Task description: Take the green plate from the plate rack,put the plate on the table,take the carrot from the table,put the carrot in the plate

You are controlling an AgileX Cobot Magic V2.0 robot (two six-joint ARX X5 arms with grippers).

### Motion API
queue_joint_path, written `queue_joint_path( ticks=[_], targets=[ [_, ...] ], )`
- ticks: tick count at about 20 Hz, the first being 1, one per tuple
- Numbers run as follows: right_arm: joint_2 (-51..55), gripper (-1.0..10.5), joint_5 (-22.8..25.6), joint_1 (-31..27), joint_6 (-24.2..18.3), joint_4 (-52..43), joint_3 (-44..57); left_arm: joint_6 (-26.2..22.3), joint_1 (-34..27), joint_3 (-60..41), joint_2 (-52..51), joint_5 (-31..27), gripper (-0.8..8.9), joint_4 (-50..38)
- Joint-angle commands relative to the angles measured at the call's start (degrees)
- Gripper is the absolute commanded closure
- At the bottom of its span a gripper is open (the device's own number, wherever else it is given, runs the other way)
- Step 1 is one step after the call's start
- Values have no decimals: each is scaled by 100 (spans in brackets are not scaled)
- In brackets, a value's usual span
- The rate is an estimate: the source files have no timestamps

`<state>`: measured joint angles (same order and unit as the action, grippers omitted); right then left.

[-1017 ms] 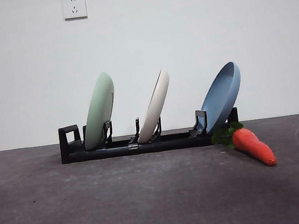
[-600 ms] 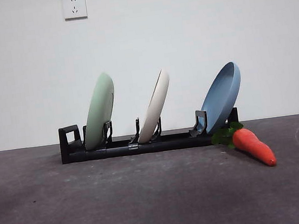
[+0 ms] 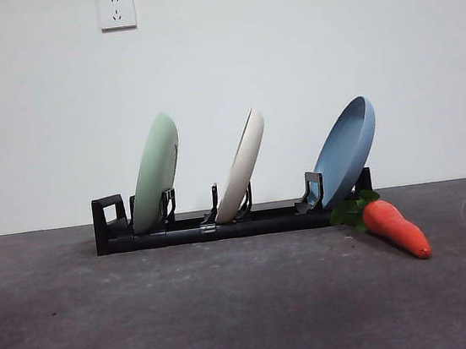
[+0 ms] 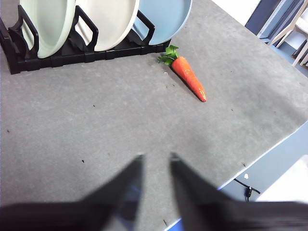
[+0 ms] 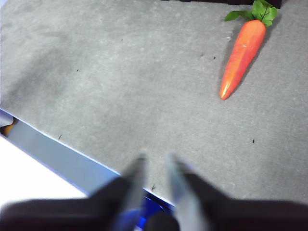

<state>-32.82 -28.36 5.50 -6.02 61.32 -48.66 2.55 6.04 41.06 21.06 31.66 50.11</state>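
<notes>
Front view: rack point(image 3: 222, 224) is holding three leaning plates, green plate point(image 3: 155, 173) sitting in the end slot.
Carrot point(image 3: 395, 228) is lying on the table point(image 3: 233, 311) beside the rack. Left gripper point(image 4: 155, 163) and right gripper point(image 5: 154, 161) are hovering, jaws narrowly parted, holding nothing.

Almost nothing changed over the last second in the front view. The whole picture sat a hair further right than before, so the green plate point(image 3: 155, 172), the plate rack point(image 3: 214, 226) and the carrot point(image 3: 396, 228) at the lower right each appeared shifted by about a pixel together. None of them moved relative to another.
</notes>
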Motion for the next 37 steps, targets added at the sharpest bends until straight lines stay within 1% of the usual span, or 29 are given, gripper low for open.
queue_joint_path(
  ticks=[1,2,7,9,12,15,19,22,24,28,32,33,35,37],
  targets=[
    [7,362,17,-7,-28,-17,-22,-63,-9,26,-7,-4,248,-33],
    [7,345,17,-7,22,-17,-22,-61,-9,26,-4,-2,248,-35],
    [7,348,17,-7,31,-13,-22,-61,-9,28,262,-4,249,-343],
    [7,348,17,-7,61,-13,-22,-63,-9,35,525,-2,249,-719],
    [7,348,17,-7,61,-13,-22,-61,0,68,1119,0,250,-1510],
    [7,348,17,-7,63,-13,-22,76,17,365,2022,-9,251,-2107],
    [7,348,17,-7,66,-13,-22,42,195,1128,3545,-44,251,-2841],
    [-17,348,22,-7,162,-13,-22,37,378,1902,4776,-319,252,-3281],
    [-55,348,22,-7,170,-13,-22,17,450,2509,5624,-463,252,-3381],
    [-210,348,22,-7,286,-13,-22,4,542,3683,7082,-472,252,-3407],
    [-369,348,20,-7,299,-13,-22,-197,656,4385,8011,-914,252,-3569],
    [-402,348,20,-7,299,-13,-22,-295,671,4463,8140,-944,252,-3635],
    [-466,348,22,-7,299,-13,-22,-345,741,4481,8400,-1158,252,-3947],
    [-518,348,22,-7,299,-13,-22,-431,824,4481,8623,-1235,252,-4131]
  ],
)
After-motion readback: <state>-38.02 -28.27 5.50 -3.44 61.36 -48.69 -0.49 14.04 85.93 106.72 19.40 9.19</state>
